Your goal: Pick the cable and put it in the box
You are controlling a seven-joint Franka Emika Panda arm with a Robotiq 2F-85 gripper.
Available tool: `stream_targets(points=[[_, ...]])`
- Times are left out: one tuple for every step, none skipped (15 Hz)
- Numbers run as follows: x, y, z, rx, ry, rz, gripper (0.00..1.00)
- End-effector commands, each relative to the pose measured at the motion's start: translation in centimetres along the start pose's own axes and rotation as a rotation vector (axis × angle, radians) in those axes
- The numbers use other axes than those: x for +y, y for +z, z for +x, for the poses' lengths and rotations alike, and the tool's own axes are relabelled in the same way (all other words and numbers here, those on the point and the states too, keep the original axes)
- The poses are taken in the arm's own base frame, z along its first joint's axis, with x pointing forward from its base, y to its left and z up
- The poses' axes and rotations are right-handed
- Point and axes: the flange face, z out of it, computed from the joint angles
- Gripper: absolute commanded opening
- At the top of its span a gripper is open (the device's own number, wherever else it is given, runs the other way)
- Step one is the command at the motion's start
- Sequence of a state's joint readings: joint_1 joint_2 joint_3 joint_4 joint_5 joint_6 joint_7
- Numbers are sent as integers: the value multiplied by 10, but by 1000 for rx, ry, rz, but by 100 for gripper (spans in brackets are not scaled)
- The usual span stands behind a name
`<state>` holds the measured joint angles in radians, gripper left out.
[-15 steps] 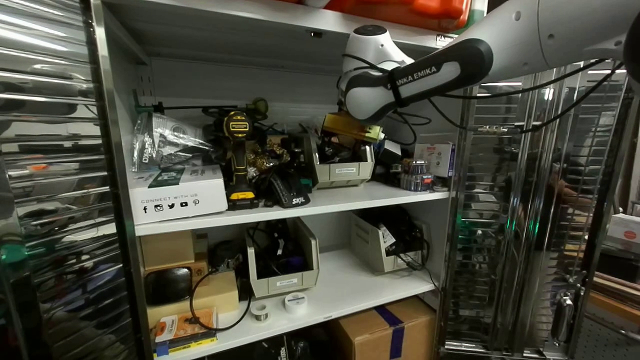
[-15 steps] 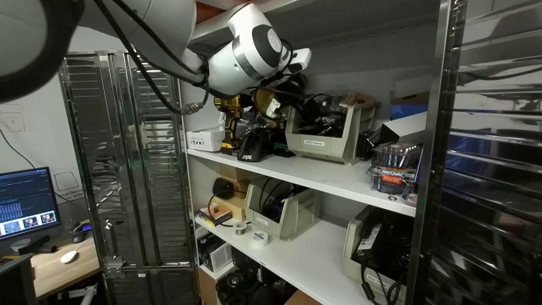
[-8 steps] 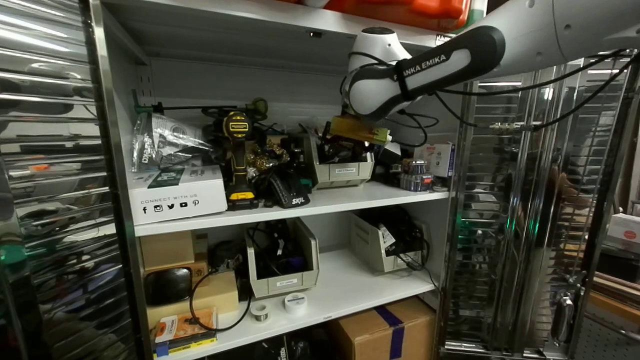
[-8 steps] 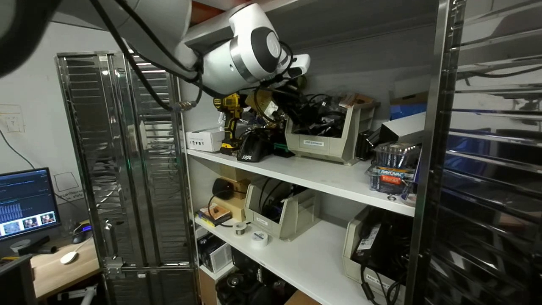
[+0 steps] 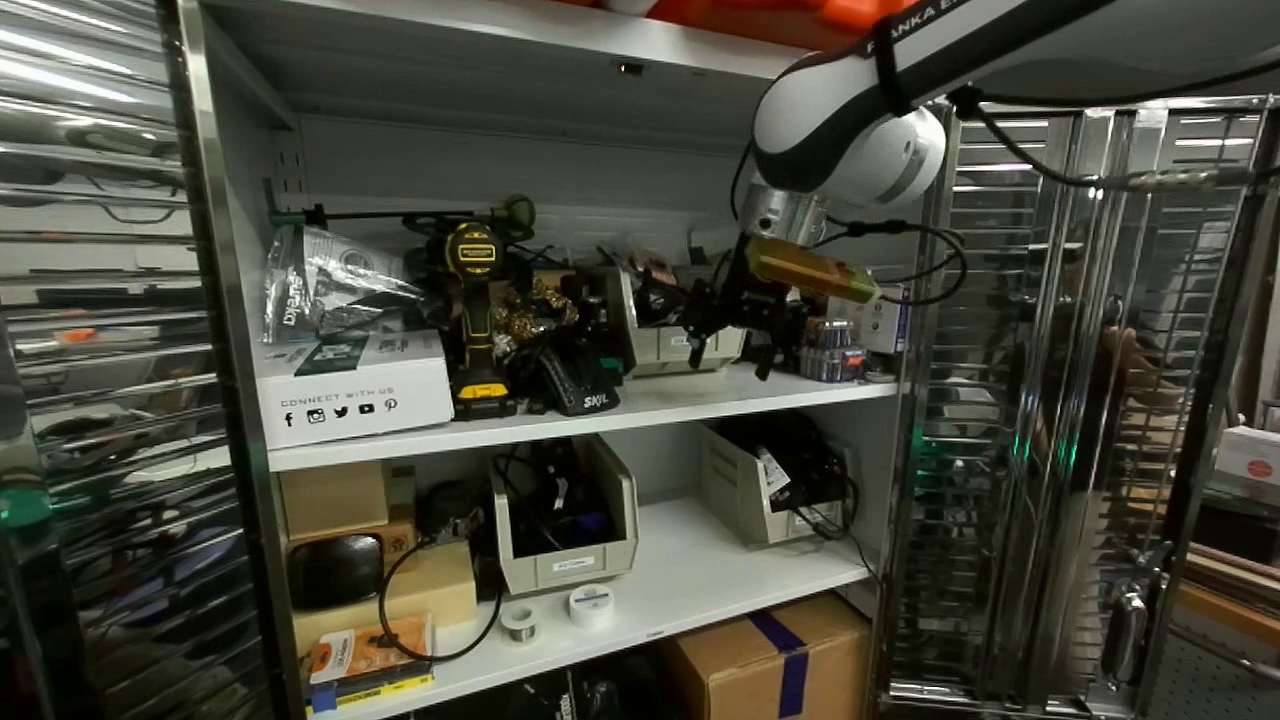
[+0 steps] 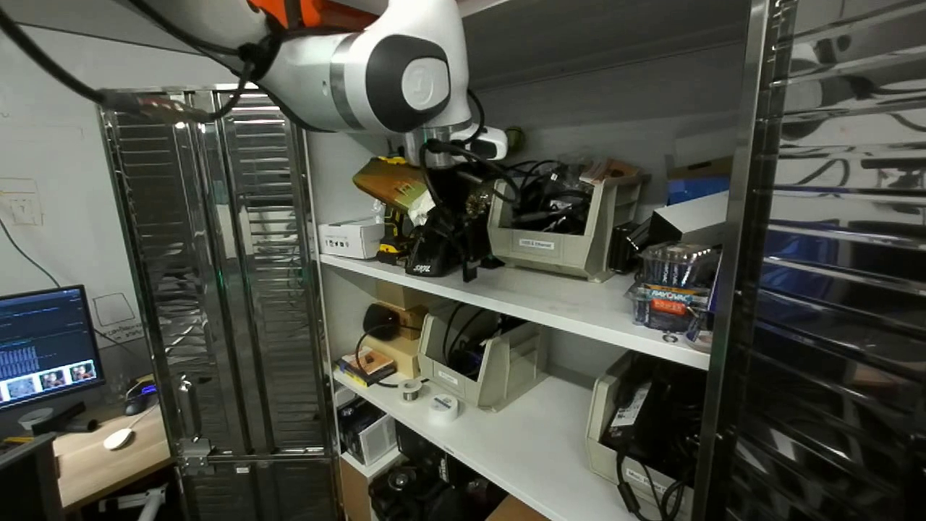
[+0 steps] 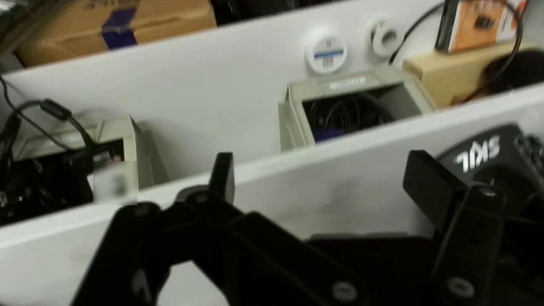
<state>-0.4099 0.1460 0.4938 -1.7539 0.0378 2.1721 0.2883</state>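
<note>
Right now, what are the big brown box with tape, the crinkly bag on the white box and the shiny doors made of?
The brown box looks like matte cardboard: dull tan faces, tape across the top. The bag is probably glossy plastic: it's wrinkled, with bright glints. The doors seem polished metal, from their mirrored streaks, though coated plastic is possible.

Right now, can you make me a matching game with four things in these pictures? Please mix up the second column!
Things:
1. gripper
2. cordless drill
3. large cardboard carton
4. Rayovac batteries

Clues:
A. has bluish-purple tape on it
B. wide open
C. in see-through packaging
D. yellow and black

Right pairs: 1-B, 2-D, 3-A, 4-C
</note>
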Motion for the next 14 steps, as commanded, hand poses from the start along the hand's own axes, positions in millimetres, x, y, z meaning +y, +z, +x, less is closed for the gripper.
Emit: stream_targets(points=[[29,-25,-70,-175,-99,35,100],[39,-29,-88,-245,-125,23,100],[51,-34,-106,-313,-149,-2,100],[62,-42,-125,-381,-169,-35,100],[71,-53,-143,-442,-174,-83,100],[83,-63,-161,-496,-185,-130,100],[93,-75,-179,-536,-199,-169,100],[100,-88,-195,-558,-216,-200,100],[91,-64,-159,-549,-175,-162,100],[95,-73,-167,-549,-175,-167,100],[95,-76,-169,-542,-175,-164,100],[95,-75,-168,-544,-177,-163,100],[94,-70,-167,-550,-178,-162,100],[94,-64,-165,-559,-178,-162,100]])
